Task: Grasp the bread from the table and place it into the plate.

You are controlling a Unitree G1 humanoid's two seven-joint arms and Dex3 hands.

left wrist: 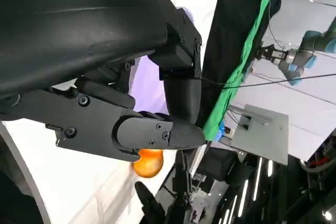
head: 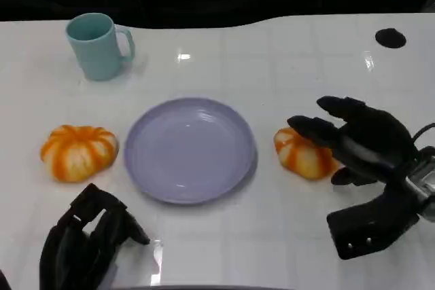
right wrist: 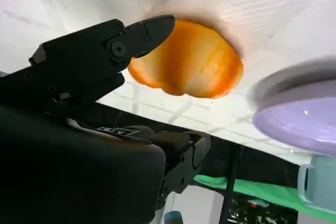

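- Head view, far left: your left hand (head: 85,242) hovers at the table's (head: 285,52) near edge, fingers curled in and holding nothing, well apart from everything else.
- Just beyond it sits one orange-and-white bread roll (head: 78,151), beside the plate's left rim and untouched; a teal mug (head: 98,45) stands farther back.
- Centre: the lilac plate (head: 189,149) waits with nothing on it.
- Right of the plate: a second bread roll (head: 304,153) lies just off the rim, on the table and not yet lifted.
- Far right: your right hand (head: 363,144) reaches over that roll from the outer side, fingers spread. The right wrist view shows one fingertip (right wrist: 152,27) at the roll's edge and the rest off it; you have no grip yet.
- Risk, as it looks from here: if you close with only that fingertip on the rounded top, the roll is likely to squirt sideways toward the plate or roll out of reach. Pushing down could also nudge it against the rim and shift the plate.
- A black dot (head: 390,37) marks the far right of the table.
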